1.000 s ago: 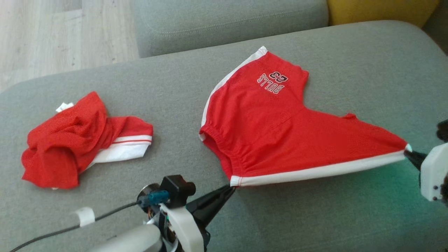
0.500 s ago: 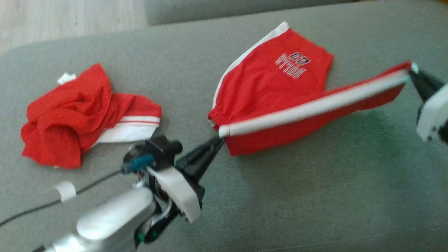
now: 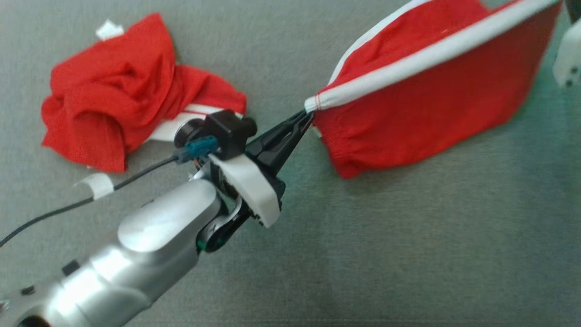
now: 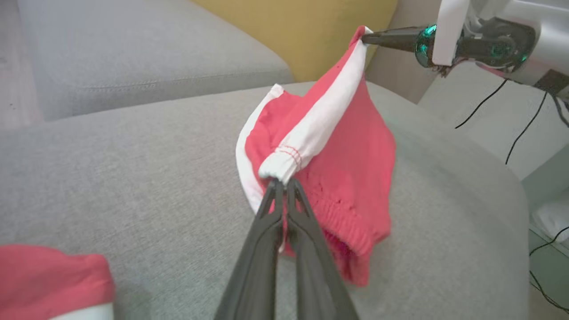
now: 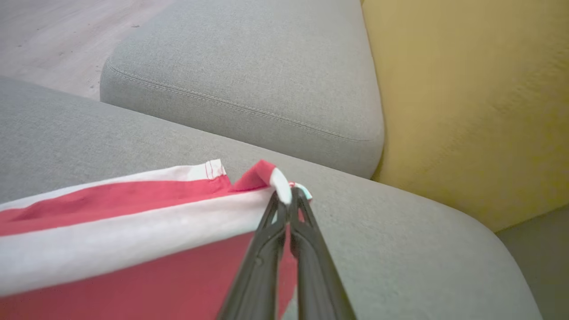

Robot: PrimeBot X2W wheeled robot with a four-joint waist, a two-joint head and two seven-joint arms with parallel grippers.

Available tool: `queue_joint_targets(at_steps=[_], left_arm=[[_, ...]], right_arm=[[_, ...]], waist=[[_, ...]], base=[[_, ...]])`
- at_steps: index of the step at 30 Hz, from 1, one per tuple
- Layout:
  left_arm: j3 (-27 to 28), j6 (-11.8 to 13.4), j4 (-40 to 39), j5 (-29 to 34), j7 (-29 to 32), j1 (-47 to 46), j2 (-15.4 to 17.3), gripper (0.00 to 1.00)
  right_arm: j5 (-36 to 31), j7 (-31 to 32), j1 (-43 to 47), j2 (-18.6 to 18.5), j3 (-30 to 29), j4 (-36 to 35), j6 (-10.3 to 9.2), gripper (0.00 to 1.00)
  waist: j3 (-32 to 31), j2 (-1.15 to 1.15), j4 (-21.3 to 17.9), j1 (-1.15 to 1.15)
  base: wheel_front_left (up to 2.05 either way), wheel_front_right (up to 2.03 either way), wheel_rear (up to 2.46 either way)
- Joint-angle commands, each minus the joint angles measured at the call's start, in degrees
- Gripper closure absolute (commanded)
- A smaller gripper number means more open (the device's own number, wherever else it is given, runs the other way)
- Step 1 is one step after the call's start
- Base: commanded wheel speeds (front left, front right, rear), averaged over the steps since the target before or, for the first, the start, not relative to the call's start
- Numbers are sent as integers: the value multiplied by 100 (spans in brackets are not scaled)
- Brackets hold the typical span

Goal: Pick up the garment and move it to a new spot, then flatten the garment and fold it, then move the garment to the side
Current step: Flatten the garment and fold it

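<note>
Above the middle of the grey fabric sofa cushion, the red shorts with white trim hang stretched between two grips. The left gripper is clamped tight on the near-left corner, and the right gripper is pinched closed on the far-right corner.

A: Head camera: high, aimed steeply down on the grey woven sofa seat, mid range.
B: 2 wrist cameras: low, close, each sighting along its own dark fingers. Left faces the mustard-yellow fabric cushion and the right gripper; right faces the second grey seat pad.
A: All 3 share the red mesh shorts with white side stripe.
</note>
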Motion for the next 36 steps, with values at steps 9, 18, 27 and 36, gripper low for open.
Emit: queue_joint_targets(at_steps=[9,18,27,36], left_arm=[[160,-291,533,135,-176,-697,-352,100],[161,-369,931,186,-420,-843,-607,100],[228,-289,1271,160,-616,-863,-747,0],[443,18,1583,155,-983,-638,-628,0]], right_arm=[[-473,-552,-972,122,262,1114,-5,100],[-694,-945,-1497,207,288,1874,-5,100],[-879,-1405,-1795,322,88,2576,-5,0],[-763,-2287,-1552,622,-458,3074,-5,0]], waist=[[704,0,531,-1],[821,0,629,-1],[704,0,672,-1],[-65,0,460,-1]], base=[[0,0,0],[0,0,0],[0,0,0],[0,0,0]])
